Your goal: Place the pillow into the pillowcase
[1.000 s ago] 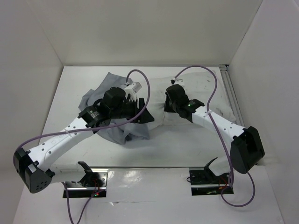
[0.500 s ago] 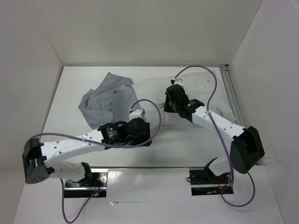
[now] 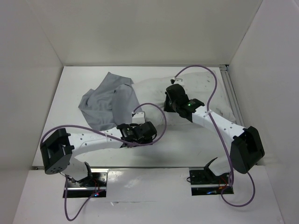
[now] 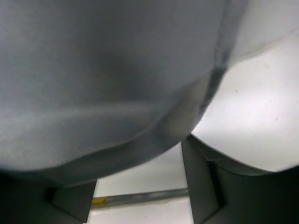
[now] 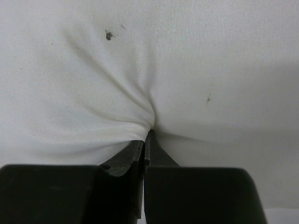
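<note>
The grey pillowcase (image 3: 108, 99) lies crumpled at the left middle of the table. The white pillow (image 3: 154, 88) lies to its right, toward the back. My left gripper (image 3: 141, 132) sits at the pillowcase's near right edge. In the left wrist view its gripper (image 4: 140, 172) is open, the fingers (image 4: 205, 186) wide apart, with grey pillowcase cloth (image 4: 107, 79) bulging close above them and nothing pinched. My right gripper (image 3: 171, 101) is shut on a fold of the pillow (image 5: 140, 70); its gripper (image 5: 148, 134) pinches the white fabric at the tips.
White walls close the table at the back and on both sides. A metal rail (image 3: 231, 95) runs along the right edge. Purple cables (image 3: 154, 109) loop over both arms. Two mounting brackets (image 3: 205, 176) sit at the near edge.
My left arm has drawn back from on top of the pillowcase toward the near edge and folded low. The pillowcase's near part now lies flatter. My right arm has not moved.
</note>
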Available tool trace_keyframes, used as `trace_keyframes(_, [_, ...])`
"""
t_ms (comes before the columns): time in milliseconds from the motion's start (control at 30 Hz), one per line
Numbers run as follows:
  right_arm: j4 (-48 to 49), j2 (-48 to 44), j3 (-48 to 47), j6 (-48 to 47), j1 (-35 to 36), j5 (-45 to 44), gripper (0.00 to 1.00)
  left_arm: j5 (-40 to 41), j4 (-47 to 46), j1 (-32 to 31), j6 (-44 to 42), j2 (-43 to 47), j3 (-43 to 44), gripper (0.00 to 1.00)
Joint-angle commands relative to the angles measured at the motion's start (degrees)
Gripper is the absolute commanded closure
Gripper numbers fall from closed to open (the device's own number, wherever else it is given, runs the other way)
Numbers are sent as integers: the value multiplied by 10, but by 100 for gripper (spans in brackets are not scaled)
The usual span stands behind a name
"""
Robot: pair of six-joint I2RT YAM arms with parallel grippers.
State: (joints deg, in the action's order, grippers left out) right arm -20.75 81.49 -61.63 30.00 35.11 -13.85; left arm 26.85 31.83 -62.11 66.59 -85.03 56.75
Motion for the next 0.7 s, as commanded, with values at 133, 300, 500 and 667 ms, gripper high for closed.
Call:
trace_keyframes(133, [6, -16, -25, 1, 14, 8, 100, 62, 9, 29, 35, -9, 26, 89])
trace_keyframes(300, [6, -16, -31, -5, 14, 14, 100, 38, -10, 42, -13, 9, 65, 100])
trace_keyframes(500, [13, 13, -65, -5, 14, 14, 100, -123, -97, 42, -100, 25, 142, 100])
trace_keyframes(667, [26, 31, -85, -5, 14, 14, 100, -267, -201, 42, -131, 50, 183, 100])
